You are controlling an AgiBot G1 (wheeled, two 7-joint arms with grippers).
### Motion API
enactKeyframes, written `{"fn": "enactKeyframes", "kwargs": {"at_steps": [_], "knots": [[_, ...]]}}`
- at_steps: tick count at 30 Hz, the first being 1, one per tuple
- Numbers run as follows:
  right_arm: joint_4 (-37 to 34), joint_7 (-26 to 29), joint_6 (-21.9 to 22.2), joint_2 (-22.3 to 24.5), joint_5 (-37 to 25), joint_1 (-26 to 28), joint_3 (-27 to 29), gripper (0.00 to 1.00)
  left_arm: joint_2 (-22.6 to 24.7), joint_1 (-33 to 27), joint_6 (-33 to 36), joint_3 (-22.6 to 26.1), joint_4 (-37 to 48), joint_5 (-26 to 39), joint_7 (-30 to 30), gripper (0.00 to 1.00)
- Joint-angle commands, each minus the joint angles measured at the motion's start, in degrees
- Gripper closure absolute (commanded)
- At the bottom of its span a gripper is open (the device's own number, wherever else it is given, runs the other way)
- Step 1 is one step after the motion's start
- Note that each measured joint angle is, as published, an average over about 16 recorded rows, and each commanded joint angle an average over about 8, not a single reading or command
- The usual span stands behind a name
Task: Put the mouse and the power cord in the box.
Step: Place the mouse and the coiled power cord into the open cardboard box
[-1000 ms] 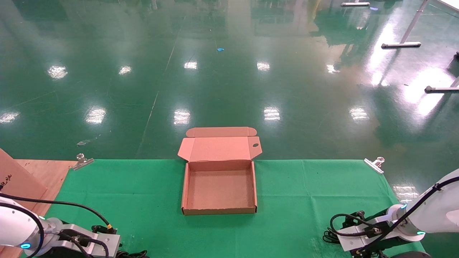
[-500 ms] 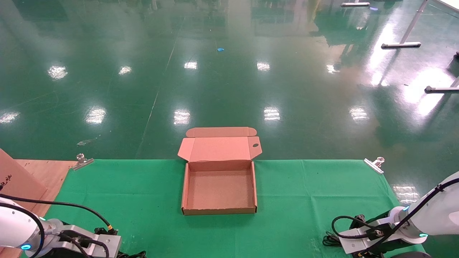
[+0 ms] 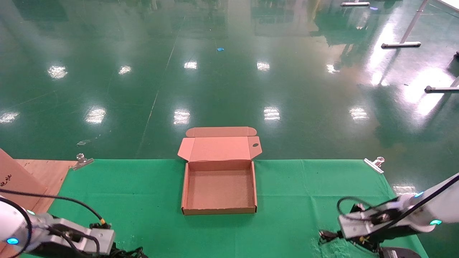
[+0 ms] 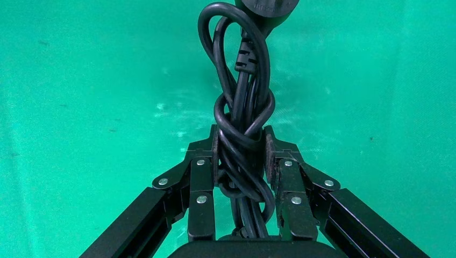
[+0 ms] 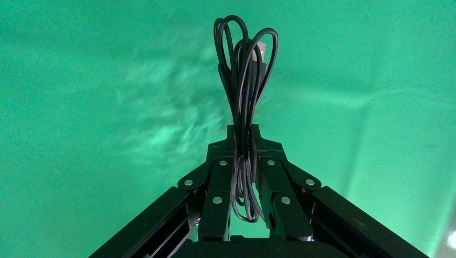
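Left pincer [image 4: 242,156] clamped across twisted power cord [image 4: 243,102], right pincer [image 5: 243,148] clamped on thinner cable loops [image 5: 244,75]; box [image 3: 219,209] ahead, midway between both, inward across bench [image 3: 143,200].

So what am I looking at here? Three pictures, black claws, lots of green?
It is a two-armed robot seen by its own cameras. The wide picture comes from its head, looking down at a table with a green cloth and an open, empty cardboard box. The other two come from cameras on its wrists. The left gripper, low at the near left of the table, has its fingers closed on a thick, knotted power cord. The right gripper, near right, pinches a thinner looped cable. Part of the mouse shows at the bottom edge of the wide picture, by the right gripper.
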Motion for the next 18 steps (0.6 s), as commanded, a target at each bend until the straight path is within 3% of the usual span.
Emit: {"fn": "enactKeyframes", "kwargs": {"at_steps": [1, 10, 18], "knots": [[-0.1, -0.2, -2.2, 1.2, 1.2, 1.3, 0.8, 1.0, -0.7, -1.0, 1.4, -0.3, 0.0, -0.4, 0.2, 1.0], [1.5, -0.2, -16.6, 5.5, 5.0, 12.0, 3.4, 1.0, -3.0, -9.7, 11.7, -1.0, -3.0, -1.5, -0.2, 1.0], [4.9, 3.2, -18.5, 1.7, 6.6, 17.3, 4.4, 1.0, -0.5, -15.7, 15.6, -1.0, -10.4, -2.8, -4.6, 1.0]]}}
